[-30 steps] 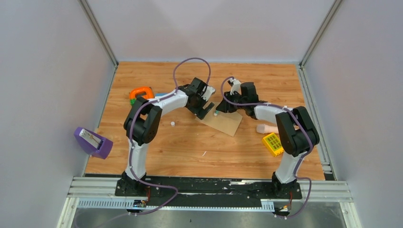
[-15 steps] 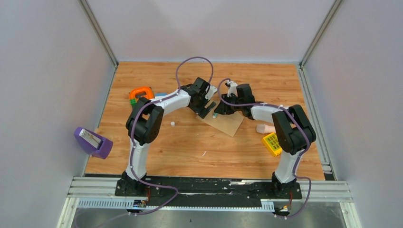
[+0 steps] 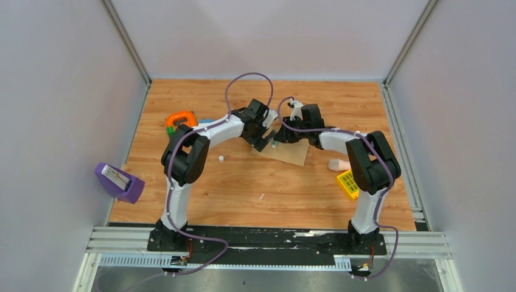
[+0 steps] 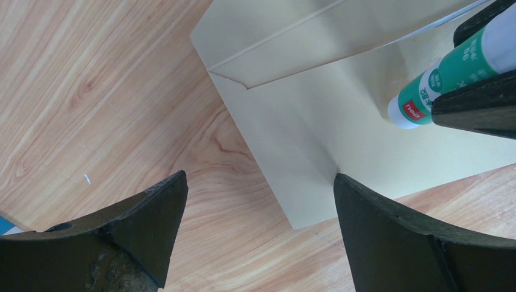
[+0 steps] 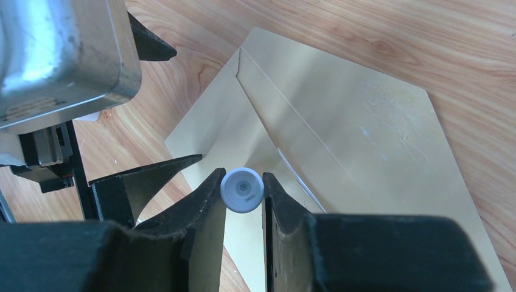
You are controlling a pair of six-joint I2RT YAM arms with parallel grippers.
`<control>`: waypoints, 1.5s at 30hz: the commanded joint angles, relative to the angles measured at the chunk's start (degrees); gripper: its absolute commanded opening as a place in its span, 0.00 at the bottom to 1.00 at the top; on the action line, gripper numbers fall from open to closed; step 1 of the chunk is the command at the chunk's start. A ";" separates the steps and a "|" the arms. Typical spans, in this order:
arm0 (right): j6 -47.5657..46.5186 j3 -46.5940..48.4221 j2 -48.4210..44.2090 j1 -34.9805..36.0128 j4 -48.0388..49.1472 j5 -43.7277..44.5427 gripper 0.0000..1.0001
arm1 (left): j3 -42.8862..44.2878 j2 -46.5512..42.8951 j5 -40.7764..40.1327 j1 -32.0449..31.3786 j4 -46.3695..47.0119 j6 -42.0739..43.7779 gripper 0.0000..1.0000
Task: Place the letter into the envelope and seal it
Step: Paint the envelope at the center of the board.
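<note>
1. Wood-grain counter (image 3: 201,182) fills a booth with plain grey walls, and two arms reach in from its near edge to meet at the middle.
2. The right hand (image 5: 242,181) is pinching a glue stick (image 5: 242,190) between its two fingers. The stick's round white end faces the wrist camera.
3. From the left wrist view, the glue stick (image 4: 439,84) has a green and white body. Its white tip points down at the paper just below the right hand. Whether the tip touches the paper cannot be told.
4. The left hand (image 4: 260,180) is spread wide and grips nothing. It hangs just beside the right hand, fingertips toward it.
5. Under both hands lies the envelope (image 3: 292,153), flat on the counter and tan-brown.
6. One edge of the envelope (image 4: 304,128) runs between the left hand's fingers, so one finger is over paper and the other over bare wood.
7. The envelope's flap (image 4: 286,36) lies beyond the left hand's fingertips, with a crease along its edge.
8. Out past the left hand, on its left, sits an orange handle-shaped object (image 3: 181,118), and a small white bit (image 3: 221,159) lies nearer.
9. Behind the right hand, beside its arm, lie a pale pink cylinder (image 3: 338,164) and a yellow block (image 3: 348,184).
10. Far left, a purple object (image 3: 118,181) sits at the counter's edge.
</note>
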 commanded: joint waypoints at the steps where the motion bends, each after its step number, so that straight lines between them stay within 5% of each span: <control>1: -0.92 -0.20 -0.83 -0.98 -1.58 3.38 0.00 | -0.09 1.21 -1.59 0.02 -1.00 1.08 0.97; 21: -5.84 -3.71 -4.20 -2.64 -6.45 -0.88 0.00 | 0.08 0.89 -2.56 0.04 -1.40 0.90 0.96; 45: -3.33 3.80 3.57 -0.61 -8.49 -0.14 0.00 | -0.64 0.02 -1.09 -0.12 -0.83 1.14 0.95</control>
